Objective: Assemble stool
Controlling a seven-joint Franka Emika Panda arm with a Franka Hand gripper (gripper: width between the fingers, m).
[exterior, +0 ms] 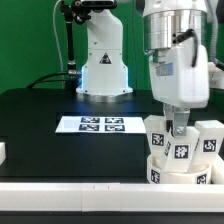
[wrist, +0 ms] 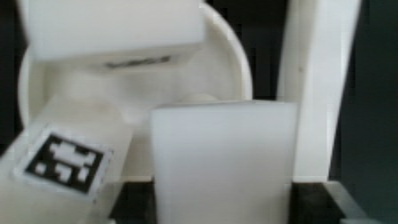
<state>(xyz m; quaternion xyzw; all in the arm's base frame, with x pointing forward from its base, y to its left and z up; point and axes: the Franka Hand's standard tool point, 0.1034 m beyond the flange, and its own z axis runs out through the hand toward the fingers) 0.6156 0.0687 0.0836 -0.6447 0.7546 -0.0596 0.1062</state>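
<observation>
The gripper (exterior: 176, 127) hangs low over the stool's round seat (exterior: 180, 165) at the exterior view's right, close to the white border rail (exterior: 70, 186) along the table's front edge; the seat stands on the black table (exterior: 40, 115) with tagged block legs rising from it, one leg (exterior: 156, 133) on the exterior view's left of the fingers, another leg (exterior: 208, 136) on their right, each showing a black-and-white tag; a third tagged piece (exterior: 181, 152) sits directly under the fingertips, and the dark fingers (exterior: 178, 125) reach down to its top, between the two outer legs; whether they touch or clamp it cannot be told from this view, since the wrist housing and the legs crowd the gap.

In the wrist view a blurred white block (wrist: 217, 160) fills the middle foreground, with a broad white part bearing a tag (wrist: 66, 160) just beside and behind it; a tall white upright (wrist: 326, 90) stands on the other side; no finger is clearly distinguishable here, so how far the jaws stand apart cannot be told.

The marker board (exterior: 100, 124) lies flat on the table, well apart from the seat, toward the robot's base (exterior: 103, 70).
</observation>
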